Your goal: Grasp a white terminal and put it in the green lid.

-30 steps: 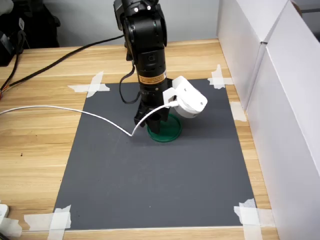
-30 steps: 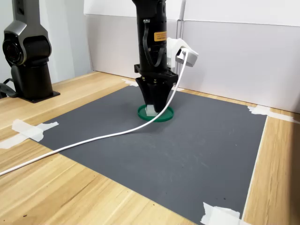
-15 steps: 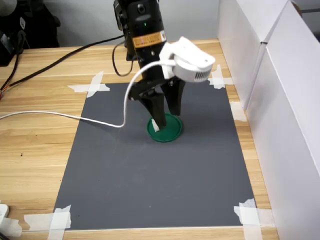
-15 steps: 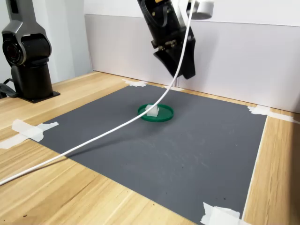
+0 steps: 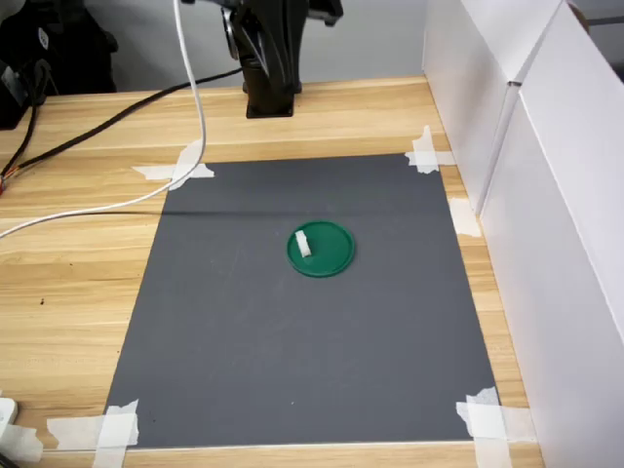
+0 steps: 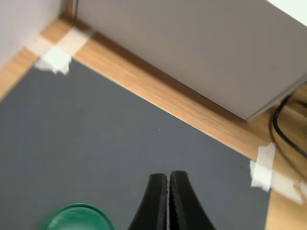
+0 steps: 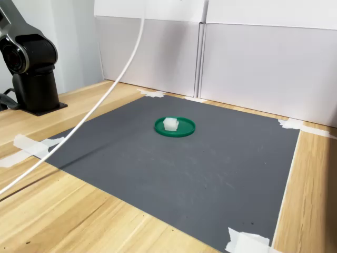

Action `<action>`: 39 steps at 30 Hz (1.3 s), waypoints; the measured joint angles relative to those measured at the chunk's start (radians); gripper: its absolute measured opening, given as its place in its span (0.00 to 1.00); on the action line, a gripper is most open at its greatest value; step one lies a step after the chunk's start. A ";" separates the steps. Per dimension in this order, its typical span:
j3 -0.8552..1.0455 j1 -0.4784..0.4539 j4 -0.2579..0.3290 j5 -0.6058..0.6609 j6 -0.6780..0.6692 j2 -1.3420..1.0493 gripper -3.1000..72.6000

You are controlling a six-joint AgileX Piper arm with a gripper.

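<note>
White terminal [image 5: 303, 243] lies inside green lid [image 5: 321, 249], frame centre in both exterior views. Gripper [image 6: 168, 201] raised over the mat [image 6: 96, 158], jaws closed, empty.

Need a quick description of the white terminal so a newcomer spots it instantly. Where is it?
Find the dark grey mat taped onto the wooden table. Near its middle lies the green lid, a flat round disc. The white terminal is the tiny white block resting inside it, toward the first exterior view's left; unlike the flat white tape strips at the mat's corners, it stands raised.
</note>
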 joint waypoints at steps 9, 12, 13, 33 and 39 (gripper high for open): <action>0.217 -0.278 0.008 -0.073 0.277 -0.394 0.02; 0.273 -0.319 0.023 -0.072 0.287 -0.480 0.02; 0.295 -0.327 0.025 -0.072 0.288 -0.504 0.02; 0.658 -0.342 0.026 -0.060 0.292 -0.857 0.02; 0.680 -0.343 0.026 -0.061 0.292 -0.876 0.02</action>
